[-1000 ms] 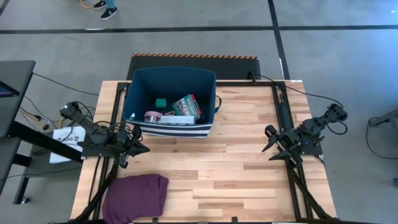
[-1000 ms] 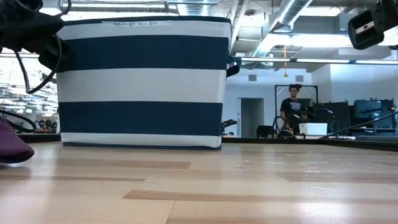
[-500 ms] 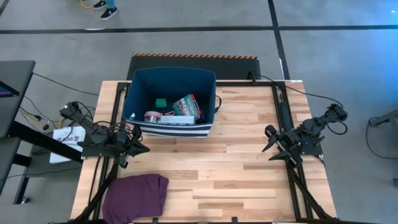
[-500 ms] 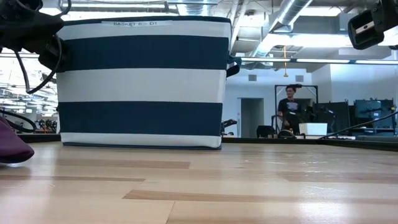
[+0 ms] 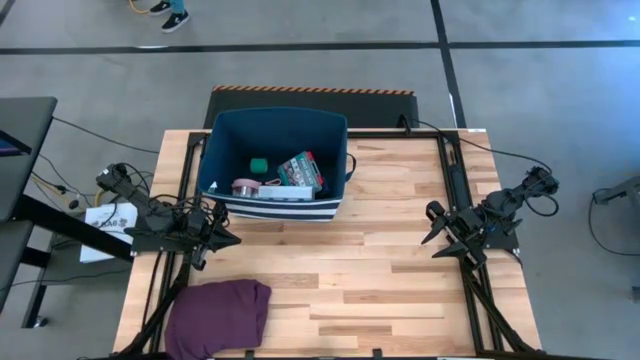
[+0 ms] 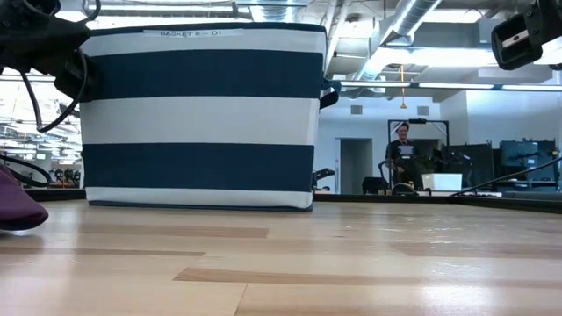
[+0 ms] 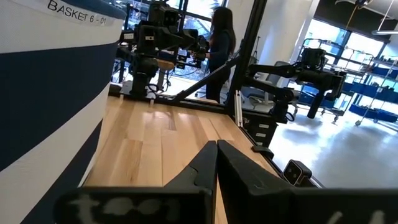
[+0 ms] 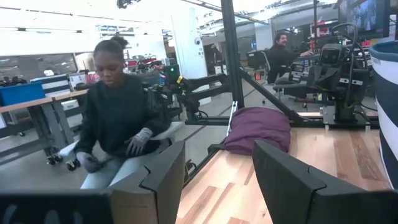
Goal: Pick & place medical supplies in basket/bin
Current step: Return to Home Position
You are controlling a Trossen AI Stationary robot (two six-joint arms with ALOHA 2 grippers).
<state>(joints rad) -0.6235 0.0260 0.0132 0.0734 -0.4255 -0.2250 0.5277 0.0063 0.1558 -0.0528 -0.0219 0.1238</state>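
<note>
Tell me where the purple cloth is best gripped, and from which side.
Probably from straight above, pinching a raised fold near the middle of the purple cloth. It lies as a rumpled heap at the table's front left corner; its flat edges offer the jaws little.

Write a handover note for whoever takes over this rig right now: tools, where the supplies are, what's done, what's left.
Left tool: shut, empty, at the table's left edge, just in front of the bin.
Right tool: open, empty, at the right edge.
Navy-blue striped fabric bin: holds the green-white flat box, pink-white tape roll and small green block; other contents can't be made out.
Purple cloth: front left of the wooden table.
Done: the visible supplies are binned.
Left: probably nothing to pick; confirm both arms are parked.
</note>
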